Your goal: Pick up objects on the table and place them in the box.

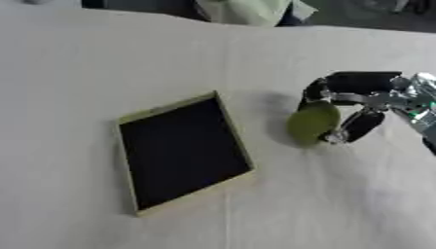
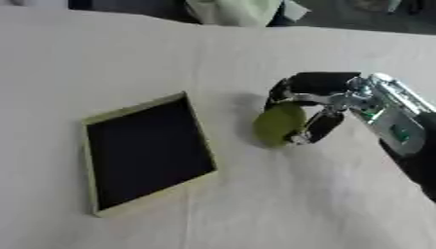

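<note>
A round olive-green object (image 1: 313, 122) is held in my right hand (image 1: 356, 92), whose fingers and thumb curl round it from the right. It rests on the white cloth, to the right of the box. The box (image 1: 129, 118) is shallow, with a pale yellow rim and a black inside, and lies tilted at the centre left. Nothing shows inside it. My left hand is out of both views.
White cloth (image 1: 340, 204) covers the whole table. At the far edge lies a pale green cloth-like shape (image 1: 251, 10) against a dark background. My right forearm (image 2: 396, 121) comes in from the right side.
</note>
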Controlling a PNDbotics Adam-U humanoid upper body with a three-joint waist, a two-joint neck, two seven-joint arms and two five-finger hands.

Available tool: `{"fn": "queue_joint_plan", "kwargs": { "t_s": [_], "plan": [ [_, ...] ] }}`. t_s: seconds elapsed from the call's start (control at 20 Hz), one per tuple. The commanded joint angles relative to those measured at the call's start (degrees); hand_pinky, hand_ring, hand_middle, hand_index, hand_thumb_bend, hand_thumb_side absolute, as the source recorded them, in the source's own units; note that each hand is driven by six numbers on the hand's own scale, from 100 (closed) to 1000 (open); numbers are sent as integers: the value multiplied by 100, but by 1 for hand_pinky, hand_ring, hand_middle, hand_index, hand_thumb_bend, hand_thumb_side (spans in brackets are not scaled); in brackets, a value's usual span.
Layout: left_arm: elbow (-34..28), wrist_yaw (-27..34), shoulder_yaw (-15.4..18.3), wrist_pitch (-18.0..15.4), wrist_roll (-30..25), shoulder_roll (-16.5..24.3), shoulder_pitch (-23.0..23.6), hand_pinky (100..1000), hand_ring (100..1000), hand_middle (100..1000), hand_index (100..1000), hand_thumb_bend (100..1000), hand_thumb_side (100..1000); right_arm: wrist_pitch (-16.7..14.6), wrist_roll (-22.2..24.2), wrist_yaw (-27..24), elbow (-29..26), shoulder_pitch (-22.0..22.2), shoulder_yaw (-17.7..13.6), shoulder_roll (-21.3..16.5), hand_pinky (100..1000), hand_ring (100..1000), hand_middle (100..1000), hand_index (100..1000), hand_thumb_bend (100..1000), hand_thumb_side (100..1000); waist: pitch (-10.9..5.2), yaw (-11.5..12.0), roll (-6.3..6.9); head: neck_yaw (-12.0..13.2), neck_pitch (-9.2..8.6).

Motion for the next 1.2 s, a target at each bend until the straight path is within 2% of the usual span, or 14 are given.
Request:
{"fn": "queue_joint_plan", "kwargs": {
  "t_s": [0.05, 0.25, 0.5, 0.75, 0.8, 0.95, 1.2],
  "plan": [
    [-61, 2, 5, 2, -1, 100, -55, 488, 684, 623, 657, 100, 517, 53, -176, -274, -501, -36, -100, -237, 774, 760, 580, 705, 100, 177, -124, -4, 23, -12, 16],
    [-73, -8, 17, 2, 28, 101, -52, 488, 684, 623, 657, 100, 516, 284, -197, -719, -1211, -1, -312, -386, 745, 728, 539, 669, 100, 159, -120, -15, 30, -22, 36],
    [-72, -20, 22, -2, 40, 101, -35, 488, 684, 623, 657, 100, 516, 367, -265, -1069, -1914, -198, -548, -329, 744, 717, 538, 664, 100, 137, -125, -34, 43, -54, 54],
    [-75, -23, 20, -2, 48, 102, -31, 488, 684, 623, 657, 100, 516, 348, -12, -1191, -2107, -444, -482, -159, 739, 711, 538, 663, 100, 138, -135, -43, 46, -77, 61],
    [-76, -21, 13, -1, 47, 96, -37, 489, 684, 623, 657, 100, 515, 344, 11, -1208, -2124, -462, -471, -143, 693, 678, 536, 662, 100, 128, -134, -32, 51, -106, 62],
    [-84, 5, -14, 5, 34, 57, -66, 490, 684, 623, 658, 100, 515, 236, 226, -1368, -2234, -797, -210, 192, 682, 666, 534, 660, 100, 125, -140, 37, 57, -199, 80],
    [-105, 10, -11, 16, 46, 45, -73, 490, 683, 623, 658, 100, 514, 152, 691, -1265, -1844, -1165, 3, 954, 654, 650, 528, 654, 100, 125, -135, 30, 66, -217, 89]
  ]
}}
